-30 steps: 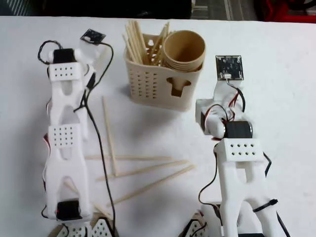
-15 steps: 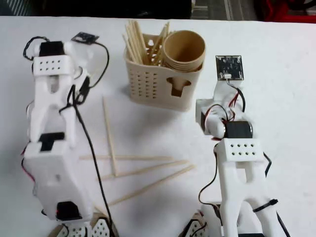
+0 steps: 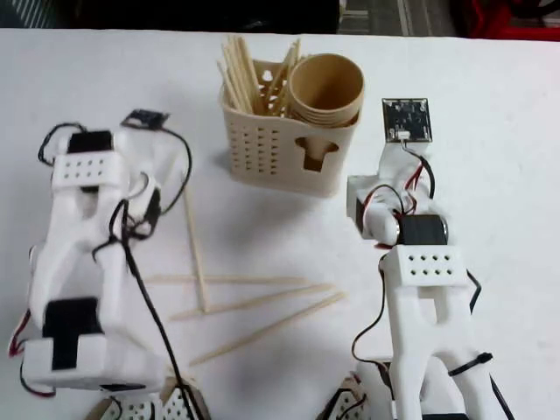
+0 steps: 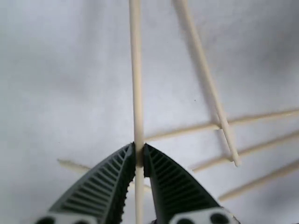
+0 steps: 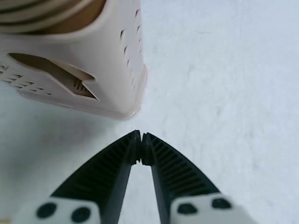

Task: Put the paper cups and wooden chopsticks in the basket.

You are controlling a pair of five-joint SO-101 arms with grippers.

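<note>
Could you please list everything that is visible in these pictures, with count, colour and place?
table: one, white, under everything.
basket: one, cream, far middle of the table.
paper cups: nested stack, number unclear, tan, inside the basket.
basket chopsticks: a bunch, pale wood, standing in the basket beside the cups.
loose chopsticks: four, pale wood, lying between the arms, some crossing.
held chopstick: one, pale wood, between the left gripper's fingers.
part-hidden chopstick: one, pale wood, passing behind the left gripper.
left gripper: one, dark, shut on the held chopstick.
right gripper: one, dark, shut, empty, beside the basket.
arms: two, white, near side.
</note>
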